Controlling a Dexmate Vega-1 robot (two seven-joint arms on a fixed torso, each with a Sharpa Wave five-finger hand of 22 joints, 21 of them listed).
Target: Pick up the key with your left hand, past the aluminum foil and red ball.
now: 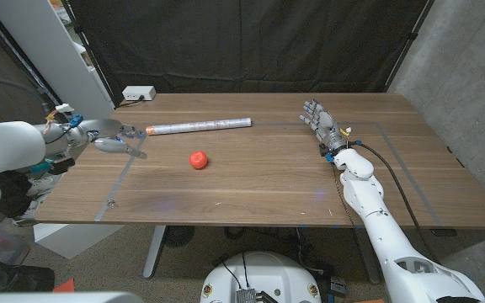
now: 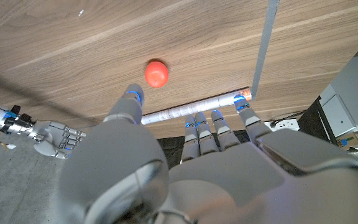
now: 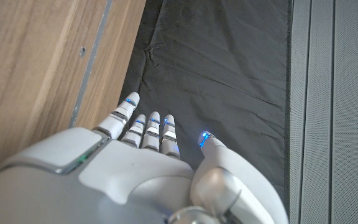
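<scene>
In the head view the near edge of the wooden desk (image 1: 226, 215) runs closest, a brown plank top marked with thin grey tape lines. A black curtain (image 1: 251, 42) hangs behind it, a concrete wall stands on the robot's right, and a white panel leans on its left. A white power strip (image 1: 138, 94) sits at the far left corner. The left hand (image 1: 114, 140) reaches in over the desk's left side, fingers apart and pointing toward the middle, holding nothing. Just beyond its fingertips lies the aluminum foil (image 1: 199, 126), a long roll set lengthwise along the desk; the red ball (image 1: 198, 159) rests a little past the hand toward the middle, near the roll but apart from it. The right hand (image 1: 320, 120) is stretched out above the far right part of the desk, fingers straight and spread, empty. I cannot make out the key.

In the left wrist view the left hand (image 2: 185, 155) spreads its fingers, with the red ball (image 2: 156, 73) beyond the thumb tip and the foil roll (image 2: 194, 109) at the fingertips. The right hand (image 2: 55, 138) shows across the desk.

In the right wrist view the right hand (image 3: 148, 155) extends open toward the curtain beside the desk edge.
</scene>
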